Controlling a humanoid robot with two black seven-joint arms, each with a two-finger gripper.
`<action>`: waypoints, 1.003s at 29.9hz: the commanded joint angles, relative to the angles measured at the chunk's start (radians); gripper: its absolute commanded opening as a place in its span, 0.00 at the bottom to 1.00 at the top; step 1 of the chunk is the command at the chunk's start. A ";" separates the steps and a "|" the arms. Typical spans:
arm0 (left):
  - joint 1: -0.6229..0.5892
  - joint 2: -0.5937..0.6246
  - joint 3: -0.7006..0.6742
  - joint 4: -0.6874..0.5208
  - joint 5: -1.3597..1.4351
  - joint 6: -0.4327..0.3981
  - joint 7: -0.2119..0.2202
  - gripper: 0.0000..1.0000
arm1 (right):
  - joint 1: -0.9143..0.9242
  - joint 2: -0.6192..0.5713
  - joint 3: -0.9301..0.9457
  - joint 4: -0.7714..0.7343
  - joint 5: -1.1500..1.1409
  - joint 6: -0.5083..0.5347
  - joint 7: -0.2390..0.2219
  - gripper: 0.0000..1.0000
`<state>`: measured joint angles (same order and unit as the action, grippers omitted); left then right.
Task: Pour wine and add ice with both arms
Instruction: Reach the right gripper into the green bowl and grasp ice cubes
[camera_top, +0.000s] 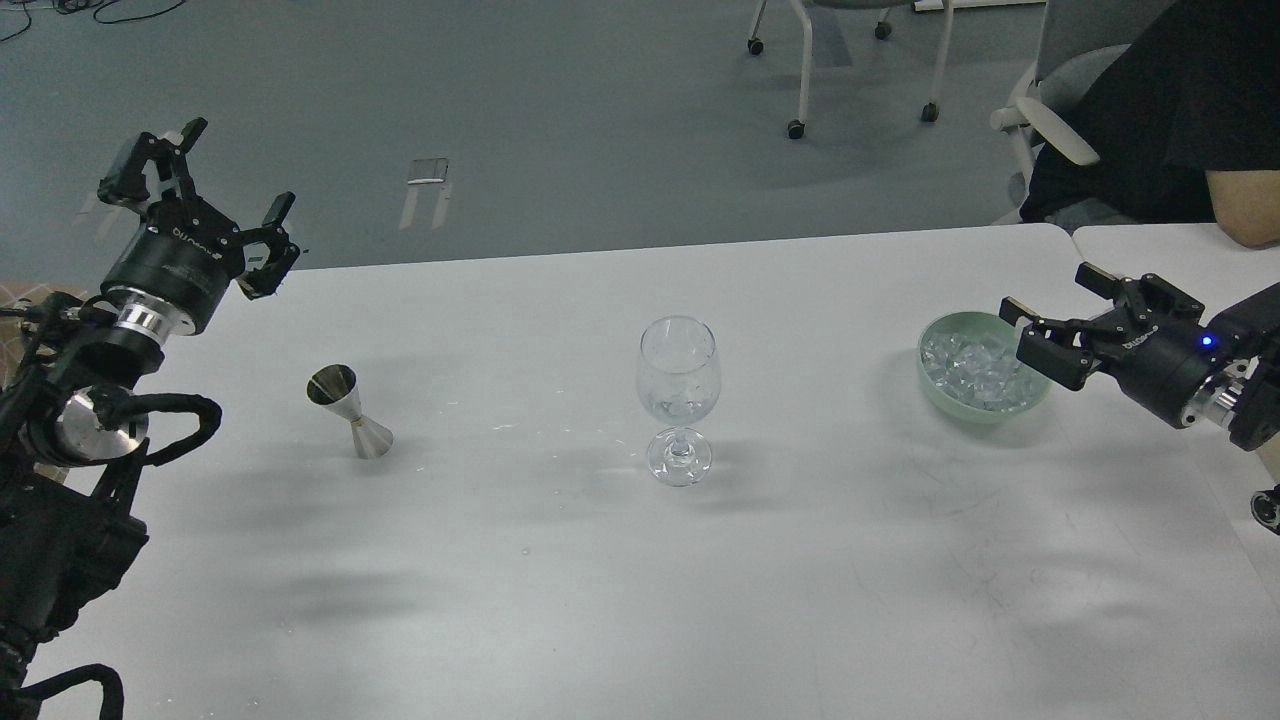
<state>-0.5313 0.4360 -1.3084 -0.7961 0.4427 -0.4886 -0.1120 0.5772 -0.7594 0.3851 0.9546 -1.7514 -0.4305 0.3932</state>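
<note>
A clear stemmed wine glass (679, 385) stands upright mid-table; it is empty. A steel jigger (351, 410) stands left of it. A pale green bowl (940, 393) at the right holds several clear ice cubes (965, 365). My left gripper (205, 205) is open and empty, raised behind and left of the jigger at the table's far left edge. My right gripper (1060, 320) is open and empty, raised near the bowl's right side, fingers pointing left over it.
The white table (640, 560) ends just behind my left gripper and right of the bowl. A person in black (1150, 110) sits at the far right with a forearm on a second table. Wheeled chair legs (800, 70) stand on the floor beyond.
</note>
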 joint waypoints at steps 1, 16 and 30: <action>0.001 -0.010 0.000 0.000 0.001 0.000 0.000 0.98 | 0.009 0.044 -0.040 -0.040 -0.002 0.009 0.004 1.00; 0.002 -0.014 0.000 -0.002 -0.001 0.000 0.000 0.98 | 0.081 0.143 -0.114 -0.146 -0.007 0.070 0.026 0.85; 0.002 -0.023 0.000 -0.002 -0.001 0.000 0.000 0.98 | 0.102 0.132 -0.129 -0.140 -0.007 0.167 0.024 0.78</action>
<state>-0.5300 0.4127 -1.3085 -0.7978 0.4424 -0.4886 -0.1120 0.6773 -0.6264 0.2575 0.8159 -1.7579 -0.2784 0.4186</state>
